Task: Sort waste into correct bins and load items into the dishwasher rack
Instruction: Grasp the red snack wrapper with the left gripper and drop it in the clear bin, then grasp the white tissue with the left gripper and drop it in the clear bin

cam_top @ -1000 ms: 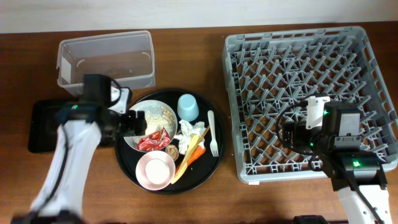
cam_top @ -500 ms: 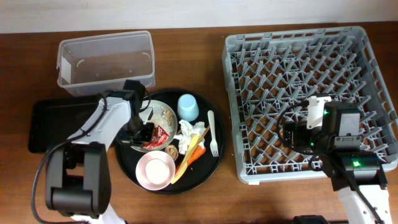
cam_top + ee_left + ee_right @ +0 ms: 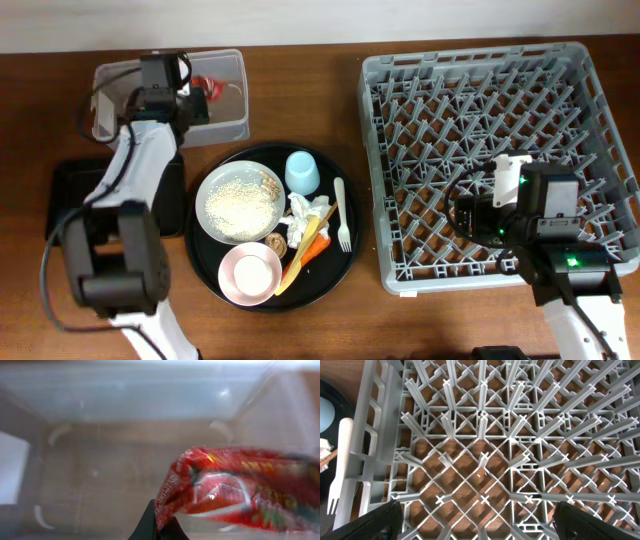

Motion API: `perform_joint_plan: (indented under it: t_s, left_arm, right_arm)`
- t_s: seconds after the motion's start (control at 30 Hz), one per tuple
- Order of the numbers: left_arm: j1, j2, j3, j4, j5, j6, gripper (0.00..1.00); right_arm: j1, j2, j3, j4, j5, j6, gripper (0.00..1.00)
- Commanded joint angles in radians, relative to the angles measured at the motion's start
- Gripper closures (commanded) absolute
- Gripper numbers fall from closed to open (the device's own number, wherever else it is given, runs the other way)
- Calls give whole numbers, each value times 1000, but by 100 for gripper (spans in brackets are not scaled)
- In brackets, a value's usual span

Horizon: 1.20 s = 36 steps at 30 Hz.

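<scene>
Above clear tub [image 3: 215, 130], left tool [image 3: 157, 527] clamps red wrapper [image 3: 235, 490].

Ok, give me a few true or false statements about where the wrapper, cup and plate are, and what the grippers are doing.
1. The left gripper is shut on the crumpled red wrapper over the clear tub. True.
2. The right gripper is open over the dishwasher rack, holding nothing. True.
3. The light-blue cup sits in the dishwasher rack. False: it stands on the round black tray.
4. The white plate is bare. False: a pile of pale grains lies on it.
</scene>
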Motion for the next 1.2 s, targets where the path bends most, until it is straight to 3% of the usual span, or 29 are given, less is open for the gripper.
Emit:
perform_joint_plan:
  t_s: [0.0,0.07,0.1,0.17,0.23,0.27,0.3,0.37,0.47,0.5,0.53,0.67,0.7,0.77,0.83,0.93,1.07,1.17]
  left_arm:
    - [12,78,-2,37,-18,-6,99]
    - [12,64,29,25,-20,2,19]
    - [12,38,73,-27,-19,5,1]
    - [6,-34,175,-175,7,5,1]
    - [-19,-137,233,-413,263,-5,1]
    - [-80,-170,233,-625,441,-34,1]
    - [-149,-163,219,-745,441,-34,1]
    - [-326,-161,78,-795,437,-56,1]
    - [-440,-160,-106,-695,393,-116,3]
    - [-460,-160,-158,-633,393,-116,7]
    - [-475,-160,-217,-562,350,-132,21]
    - [-477,-158,-291,-450,220,-171,22]
    - [-477,-156,-312,-417,220,-190,26]
    - [-477,-156,-315,-383,220,-190,49]
    - [-486,-156,-315,-372,223,-190,99]
    - [-501,-166,-301,-389,223,-189,100]
    - [-447,-335,-208,-463,143,-185,100]
    - [-443,-369,-208,-508,138,-185,100]
  right_arm:
    - [5,-6,24,2,11,5,0]
    - [5,-6,24,2,11,5,1]
    - [5,-6,24,1,11,5,1]
    - [5,-6,24,1,11,5,1]
    - [5,-6,24,1,11,5,2]
    - [5,-6,24,1,11,5,2]
    - [5,-6,24,1,11,5,2]
    - [5,-6,24,1,11,5,2]
    - [5,-6,24,1,8,5,2]
    - [5,-6,24,1,8,5,2]
    - [5,-6,24,0,8,5,2]
    - [5,-6,24,0,8,7,2]
    - [5,-6,24,0,8,13,1]
    - [5,-6,24,0,8,13,1]
    - [5,-6,24,0,8,13,1]
    - [5,-7,24,0,8,13,1]
    - [5,-6,24,0,8,12,1]
    - [5,-7,24,0,8,12,1]
